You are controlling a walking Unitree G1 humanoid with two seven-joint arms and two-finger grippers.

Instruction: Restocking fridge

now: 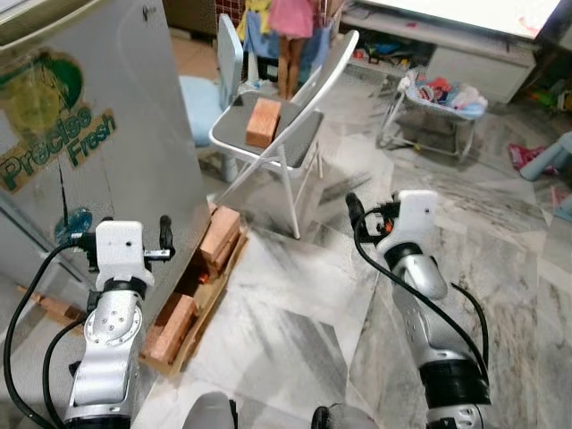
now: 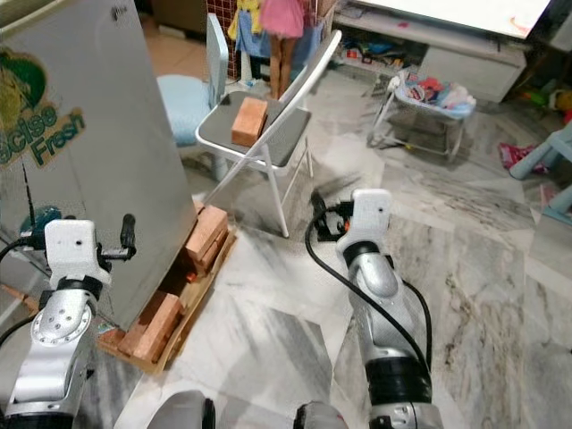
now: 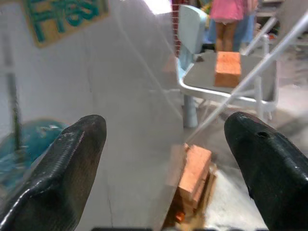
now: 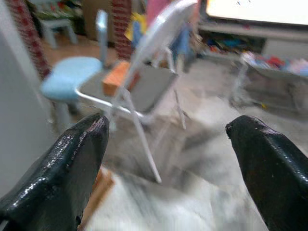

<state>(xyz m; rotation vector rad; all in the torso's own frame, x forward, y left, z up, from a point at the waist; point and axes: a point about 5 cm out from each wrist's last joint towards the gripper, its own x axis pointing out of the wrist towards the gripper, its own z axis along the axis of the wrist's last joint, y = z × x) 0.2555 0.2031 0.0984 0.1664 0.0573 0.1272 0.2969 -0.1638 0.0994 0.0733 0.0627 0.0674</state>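
fridge (image 1: 98,134) standing at frame left, door looking shut. left gripper (image 3: 163,159) and right gripper (image 4: 168,159) both hanging spread, carrying nothing. restocking seemingly not begun; everything remaining.

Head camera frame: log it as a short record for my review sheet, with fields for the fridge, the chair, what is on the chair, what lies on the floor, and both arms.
fridge: silver fridge on the robot's left, door shut, green "Fresh" lettering
chair: white folding chair ahead, beside the fridge
on chair: one orange brick on the seat
floor: more bricks on a wooden pallet at the fridge's base
left gripper: raised near the fridge side, jaws open, empty
right gripper: raised over the marble floor, facing the chair, jaws open, empty
background: a person in pink behind the chair
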